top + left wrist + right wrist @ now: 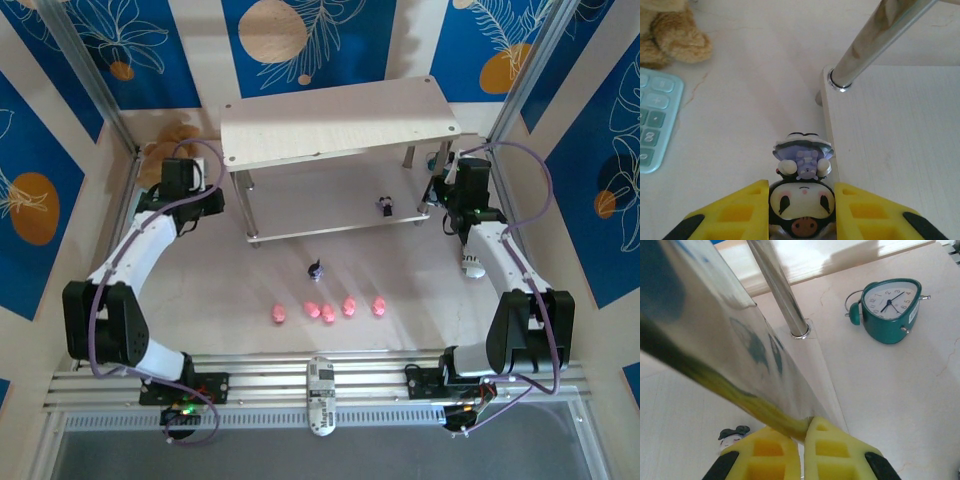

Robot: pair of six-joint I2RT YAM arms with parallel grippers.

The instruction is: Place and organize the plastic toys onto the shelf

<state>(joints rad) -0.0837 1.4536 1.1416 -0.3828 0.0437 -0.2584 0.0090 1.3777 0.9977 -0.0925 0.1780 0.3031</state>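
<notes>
Shelf: standing at the far middle of the table, top board bare, lower board carrying one toy.
Left gripper: clamping the held figurine, yellow fingers pressing on both sides of its white-faced head.
Held figurine: hanging just beside the left edge of the lower board, near a silver leg; touching the board or not, cannot tell.
Right gripper: moving at the right end of the shelf, fingers closed down to a thin slit, a blurred metal leg passing right in front of them.
Second dark figurine: standing on the lower board, toward its right end.
Third dark figurine: sitting on the table just in front of the shelf.
Pink pigs: five, lying in a loose row on the table, nearer the arm bases, well apart from the shelf.
Left of the shelf: plush bear and teal calculator resting on the table.
Right of the shelf: teal alarm clock lying face up on the table.
</notes>
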